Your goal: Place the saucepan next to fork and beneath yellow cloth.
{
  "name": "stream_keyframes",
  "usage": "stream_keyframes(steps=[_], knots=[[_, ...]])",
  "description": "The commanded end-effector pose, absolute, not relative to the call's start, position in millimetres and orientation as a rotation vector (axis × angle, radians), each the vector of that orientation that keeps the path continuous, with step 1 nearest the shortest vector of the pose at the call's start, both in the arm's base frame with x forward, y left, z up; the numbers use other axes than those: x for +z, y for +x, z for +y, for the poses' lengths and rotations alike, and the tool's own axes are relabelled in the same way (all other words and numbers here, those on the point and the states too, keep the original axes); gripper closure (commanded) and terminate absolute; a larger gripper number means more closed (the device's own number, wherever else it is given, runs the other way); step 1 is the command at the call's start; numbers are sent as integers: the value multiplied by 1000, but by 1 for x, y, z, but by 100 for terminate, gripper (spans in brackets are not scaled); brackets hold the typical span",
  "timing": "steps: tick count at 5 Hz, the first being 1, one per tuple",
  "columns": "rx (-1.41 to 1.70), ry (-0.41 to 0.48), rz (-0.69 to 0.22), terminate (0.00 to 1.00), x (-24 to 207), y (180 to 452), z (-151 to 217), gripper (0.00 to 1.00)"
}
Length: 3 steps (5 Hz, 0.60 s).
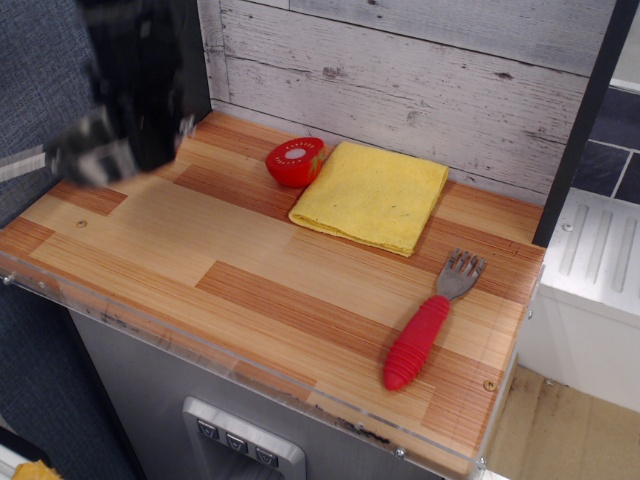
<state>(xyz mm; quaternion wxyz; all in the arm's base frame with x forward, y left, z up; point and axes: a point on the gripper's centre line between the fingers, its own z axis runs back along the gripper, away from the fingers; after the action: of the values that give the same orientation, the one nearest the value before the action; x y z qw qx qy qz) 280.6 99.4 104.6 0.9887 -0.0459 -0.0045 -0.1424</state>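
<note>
The saucepan (92,158) is a motion-blurred grey shape lifted off the wooden counter at the far left, its thin handle sticking out to the left. My gripper (138,135), dark and blurred, is right over the pan and appears shut on its rim. The yellow cloth (372,195) lies flat at the back centre. The fork (425,330), with grey tines and a red handle, lies at the front right, below the cloth's right corner.
A small red round object (293,161) sits against the cloth's left edge. A plank wall stands behind the counter (250,260). A clear strip runs along the counter's front edge. A dark post stands at the right.
</note>
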Motion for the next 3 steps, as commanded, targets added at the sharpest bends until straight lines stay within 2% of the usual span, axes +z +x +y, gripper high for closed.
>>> stream_keyframes(steps=[1, 2, 3], knots=[[-651, -72, -80, 0, 156, 280, 6, 100], [-700, -52, -53, 0, 148, 267, -10, 100], [-719, -66, -12, 0, 134, 256, -7, 100]])
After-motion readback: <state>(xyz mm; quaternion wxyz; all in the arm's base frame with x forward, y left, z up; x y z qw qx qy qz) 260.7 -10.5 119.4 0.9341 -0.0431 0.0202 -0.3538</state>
